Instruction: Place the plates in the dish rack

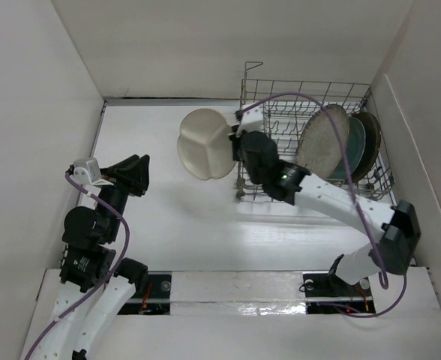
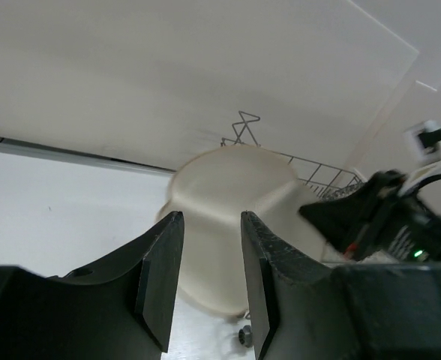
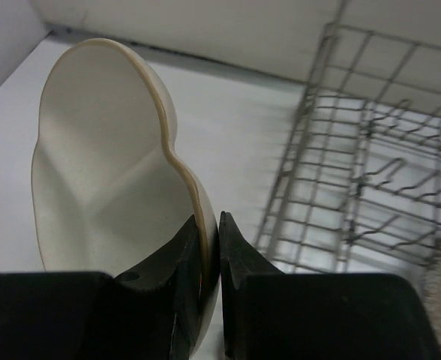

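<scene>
Centrally, the right end effector (image 3: 209, 232) is nearly closed, pinching the rim of the cream plate (image 1: 204, 142), which is held on edge just left of the dish rack (image 1: 310, 90). The rack's right half holds the speckled plate (image 1: 322, 139), grey-blue plate (image 1: 353, 146) and brown plate (image 1: 370, 135), all upright. At mid-left of the frame, the left end effector (image 1: 144, 176) is half open and empty.

White table (image 1: 205, 225). White back wall (image 1: 228, 45) stands along the table's far edge. A dark grey seam (image 1: 168, 99) runs where wall and table meet; in the left wrist view it shows as a grey band. Left side wall (image 1: 33, 112) is on the table's left edge and right side wall (image 1: 427, 90) on its right edge, both plain white. Pale board (image 1: 235, 283) lies across the table's near edge, with crinkled silver tape (image 1: 235, 309) along the board's near side.
</scene>
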Robot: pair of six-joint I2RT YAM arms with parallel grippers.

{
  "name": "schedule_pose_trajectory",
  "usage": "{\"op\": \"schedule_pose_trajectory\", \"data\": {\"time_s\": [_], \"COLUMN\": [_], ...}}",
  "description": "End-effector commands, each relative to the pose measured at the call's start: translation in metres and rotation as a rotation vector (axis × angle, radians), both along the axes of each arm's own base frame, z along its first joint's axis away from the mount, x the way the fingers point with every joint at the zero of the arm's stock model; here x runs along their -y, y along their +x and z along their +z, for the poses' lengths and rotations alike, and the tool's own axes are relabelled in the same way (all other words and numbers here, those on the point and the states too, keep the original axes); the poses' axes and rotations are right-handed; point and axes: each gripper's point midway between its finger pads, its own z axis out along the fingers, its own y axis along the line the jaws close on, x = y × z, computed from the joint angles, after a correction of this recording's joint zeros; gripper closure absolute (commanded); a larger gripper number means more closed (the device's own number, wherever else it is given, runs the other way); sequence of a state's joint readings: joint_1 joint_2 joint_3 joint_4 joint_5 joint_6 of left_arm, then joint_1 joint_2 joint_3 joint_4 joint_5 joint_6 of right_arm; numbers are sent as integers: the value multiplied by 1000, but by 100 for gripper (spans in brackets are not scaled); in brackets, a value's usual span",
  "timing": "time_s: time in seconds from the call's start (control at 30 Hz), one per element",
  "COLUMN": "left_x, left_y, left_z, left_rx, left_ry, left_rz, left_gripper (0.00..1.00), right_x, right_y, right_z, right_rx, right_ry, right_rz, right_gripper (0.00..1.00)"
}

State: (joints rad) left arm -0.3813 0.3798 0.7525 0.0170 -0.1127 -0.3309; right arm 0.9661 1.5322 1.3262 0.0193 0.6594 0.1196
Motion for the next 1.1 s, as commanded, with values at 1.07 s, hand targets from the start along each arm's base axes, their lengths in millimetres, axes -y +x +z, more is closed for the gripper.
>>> {"op": "schedule_pose_trajectory", "data": {"time_s": [1.07], "left_x": [16], "left_y": [6], "left_z": [-2], "left_rx": [-4], "left_ry": [7], "left_rz": [-70], "left_gripper": [65], "right_x": [304], "right_y": [29], "right_z": [110], "right_rx": [102], "right_ry": [-93], "right_rz": [-633], "right_gripper": [100]}}
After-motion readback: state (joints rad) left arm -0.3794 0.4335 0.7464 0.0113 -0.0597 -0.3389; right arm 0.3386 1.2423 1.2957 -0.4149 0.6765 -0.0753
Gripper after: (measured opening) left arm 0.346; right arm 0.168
